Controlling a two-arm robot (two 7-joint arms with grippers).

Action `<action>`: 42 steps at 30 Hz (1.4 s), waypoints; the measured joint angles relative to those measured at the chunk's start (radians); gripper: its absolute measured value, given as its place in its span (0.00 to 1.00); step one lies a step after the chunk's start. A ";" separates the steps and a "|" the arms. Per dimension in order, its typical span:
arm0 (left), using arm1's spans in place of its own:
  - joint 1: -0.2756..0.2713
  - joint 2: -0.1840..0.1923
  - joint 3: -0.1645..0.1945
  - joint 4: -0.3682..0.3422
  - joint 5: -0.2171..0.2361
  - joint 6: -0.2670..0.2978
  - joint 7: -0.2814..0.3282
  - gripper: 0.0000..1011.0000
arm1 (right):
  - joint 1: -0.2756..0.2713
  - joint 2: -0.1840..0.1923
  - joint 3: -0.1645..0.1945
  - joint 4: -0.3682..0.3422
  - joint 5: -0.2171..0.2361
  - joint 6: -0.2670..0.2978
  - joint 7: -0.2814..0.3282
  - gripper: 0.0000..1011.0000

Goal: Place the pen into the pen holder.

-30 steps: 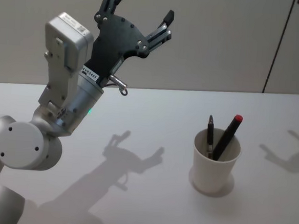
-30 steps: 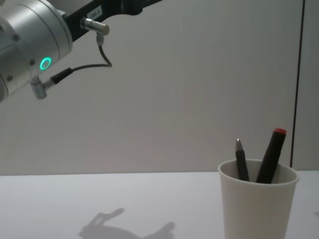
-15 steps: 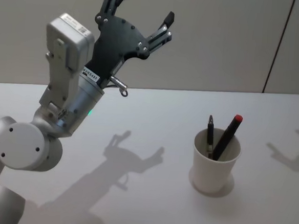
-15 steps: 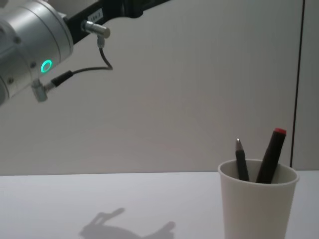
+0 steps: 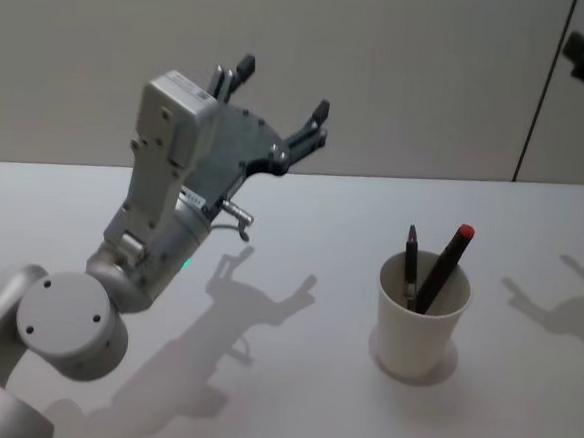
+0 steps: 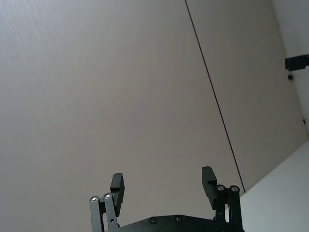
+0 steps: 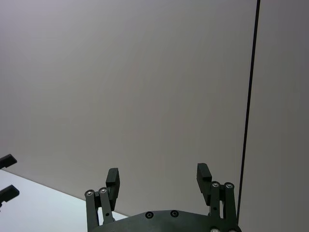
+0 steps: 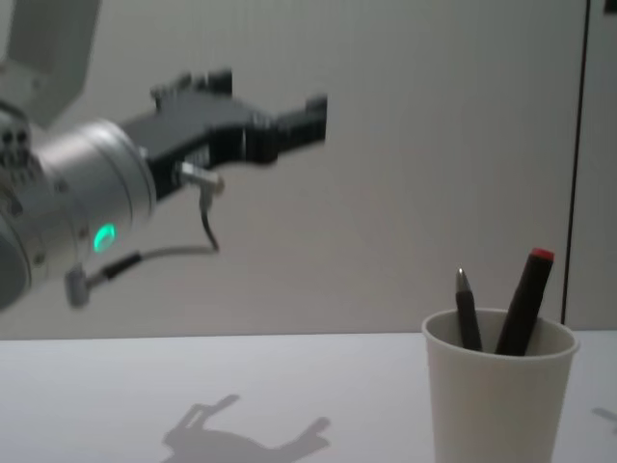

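Fingers of left gripper (image 5: 280, 106): spread, empty, raised. Fingers of right gripper (image 7: 158, 181): spread, empty, aloft. Pen holder (image 5: 420, 328): on bench (image 5: 291, 379), below and well apart, holding two pens (image 5: 431, 267). Advice: withdraw clear, leaving cup undisturbed.

White table (image 5: 289, 399) — plain grey wall (image 5: 402, 76) behind.

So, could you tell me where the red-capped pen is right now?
The red-capped pen stands tilted inside the pen holder on the table's right side, beside a darker pen.
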 joint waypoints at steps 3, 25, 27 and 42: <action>0.010 0.012 0.020 0.009 -0.007 0.050 0.028 0.99 | -0.023 -0.029 0.000 0.003 -0.041 -0.009 -0.007 0.99; 0.033 0.039 0.066 0.030 -0.024 0.160 0.092 0.99 | -0.187 -0.235 -0.004 0.024 -0.331 -0.077 -0.059 0.99; 0.033 0.039 0.066 0.030 -0.024 0.160 0.092 0.99 | -0.204 -0.257 -0.004 0.026 -0.361 -0.084 -0.064 0.99; 0.032 0.039 0.065 0.030 -0.024 0.160 0.092 0.99 | -0.302 -0.379 -0.007 0.038 -0.534 -0.125 -0.094 0.99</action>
